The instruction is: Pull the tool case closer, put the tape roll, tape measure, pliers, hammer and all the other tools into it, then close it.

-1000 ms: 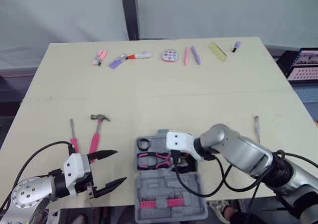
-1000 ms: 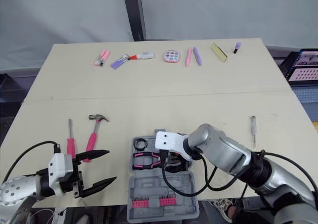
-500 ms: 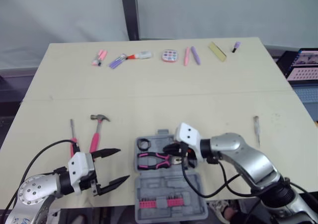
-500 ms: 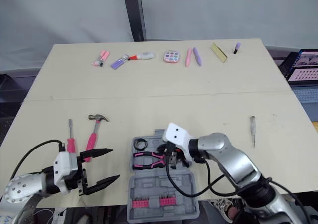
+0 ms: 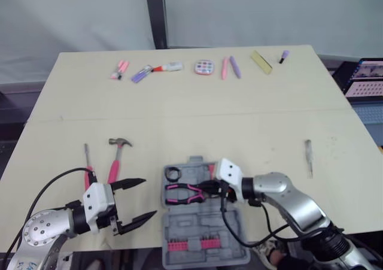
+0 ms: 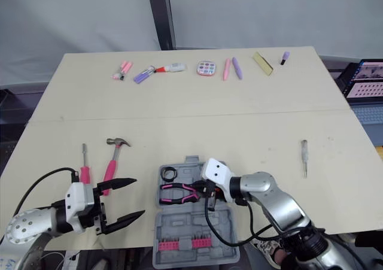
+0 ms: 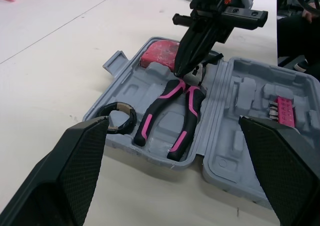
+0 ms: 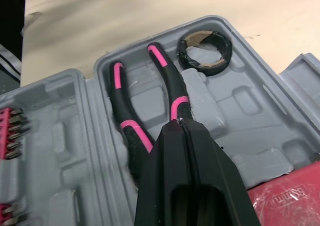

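**While the tool case [image 5: 203,225] lies open at the near table edge, three tools sit in it**

Pliers [image 5: 187,191], tape roll [image 5: 173,174] and red tape measure [image 7: 159,54] all lie in the far half. Right gripper [image 8: 181,123] has its fingers pressed together with nothing between them, tip just over the pliers near the joint; can't tell if it touches. Left gripper [image 5: 150,196] is spread wide, holding nothing, left of the case. Hammer [image 5: 115,162] and pink screwdriver [image 5: 88,165] lie on the table just beyond it. A second screwdriver [image 5: 309,156] lies well to the right.

Beige table [image 5: 179,114] before a pale grey wall [image 5: 78,12] with a dark upright post [image 5: 154,12]
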